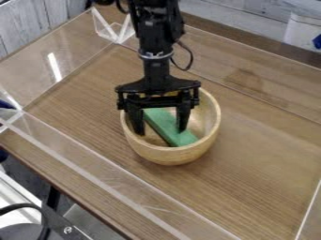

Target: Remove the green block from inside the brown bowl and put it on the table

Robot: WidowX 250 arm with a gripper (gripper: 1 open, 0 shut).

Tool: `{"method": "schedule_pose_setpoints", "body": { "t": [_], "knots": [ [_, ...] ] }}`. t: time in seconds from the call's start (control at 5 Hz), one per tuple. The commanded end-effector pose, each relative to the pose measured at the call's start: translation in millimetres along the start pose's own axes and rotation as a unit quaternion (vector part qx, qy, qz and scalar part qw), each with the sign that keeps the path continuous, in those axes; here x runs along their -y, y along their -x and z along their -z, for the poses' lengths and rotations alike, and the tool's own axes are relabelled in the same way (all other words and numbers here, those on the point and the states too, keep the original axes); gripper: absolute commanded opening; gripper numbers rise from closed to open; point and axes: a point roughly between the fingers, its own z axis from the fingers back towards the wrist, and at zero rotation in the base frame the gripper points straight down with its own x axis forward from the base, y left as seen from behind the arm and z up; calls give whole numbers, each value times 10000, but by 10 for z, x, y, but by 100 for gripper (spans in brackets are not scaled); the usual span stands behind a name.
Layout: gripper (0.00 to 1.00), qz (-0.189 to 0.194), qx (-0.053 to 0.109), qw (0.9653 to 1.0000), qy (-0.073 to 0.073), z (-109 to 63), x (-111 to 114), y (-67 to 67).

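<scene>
Brown wood-grain table (257, 155) walled in clear acrylic: black gripper (158, 120) poised over the round tan wooden bowl (141, 146).
Its jaws stand wide apart, both fingers inside the rim; the flat green block (172, 131) lies in the bowl directly beneath, long axis running upper-left to lower-right.

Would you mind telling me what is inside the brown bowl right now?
The green block lies inside the brown bowl. The open end effector straddles it, covering part of the block and bowl floor.
</scene>
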Motion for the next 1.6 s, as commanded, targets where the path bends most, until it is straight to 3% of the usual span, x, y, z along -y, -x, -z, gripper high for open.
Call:
{"method": "schedule_pose_setpoints", "body": {
  "t": [0.0, 0.4, 1.0, 1.4],
  "knots": [
    [100, 14, 135, 9999, 58, -3, 90, -43],
    [100, 12, 149, 9999, -3, 131, 180, -54],
    [100, 129, 167, 9997, 114, 150, 322, -126],
    [100, 299, 188, 9993, 137, 140, 389, -96]
  ]
}}
